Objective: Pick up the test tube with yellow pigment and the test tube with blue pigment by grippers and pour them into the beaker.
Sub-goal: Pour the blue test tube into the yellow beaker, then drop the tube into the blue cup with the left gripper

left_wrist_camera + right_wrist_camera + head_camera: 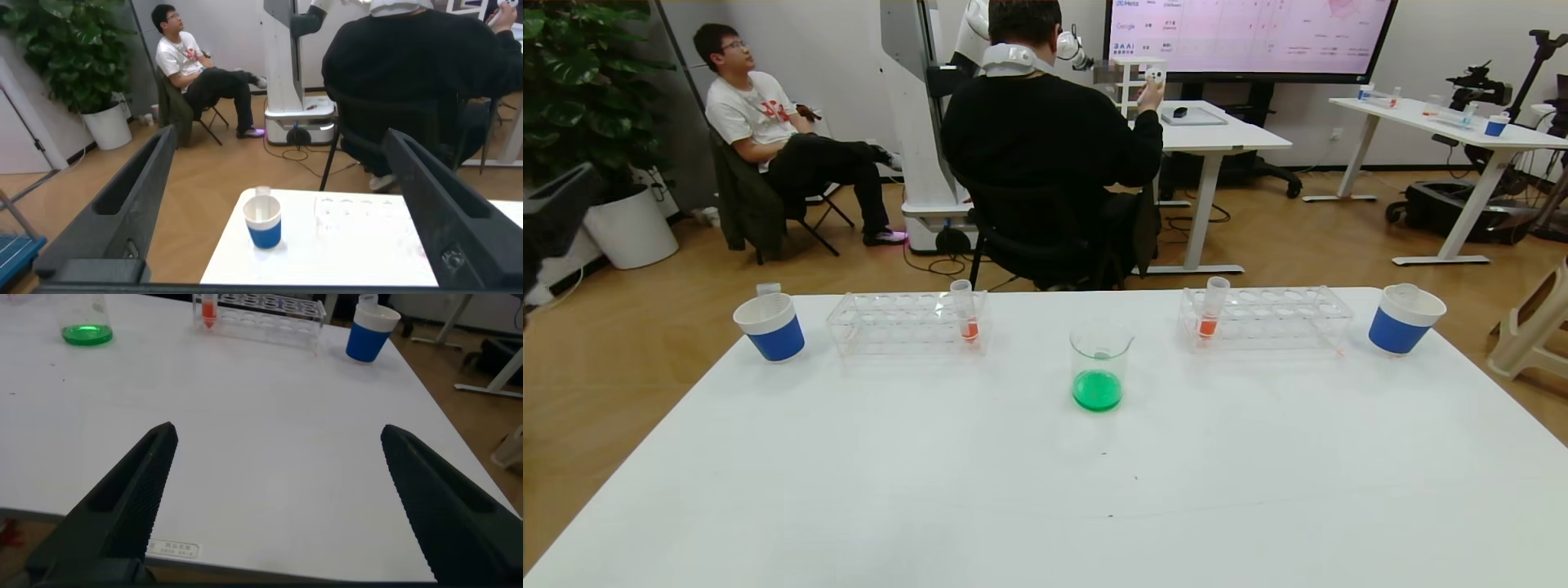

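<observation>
The beaker [1099, 364] stands mid-table between two racks and holds green liquid; it also shows far off as the beaker [87, 327]. The test tube with yellow pigment and the test tube with blue pigment are emptied and stand in the blue-and-white cups. My left gripper [282, 137] hangs open and empty off the table's left side, facing a blue cup [263, 221]; one of its dark fingers [556, 208] shows at the head view's left edge. My right gripper [278, 431] is open and empty, low over the near right part of the table [270, 400].
Two clear racks [907, 322] [1266, 317] each hold one tube with orange-red liquid [968, 314] [1210, 310]. Blue-and-white cups [772, 327] [1403, 318] stand at the far corners; a clear tube [768, 288] sticks out of each. People sit beyond the table.
</observation>
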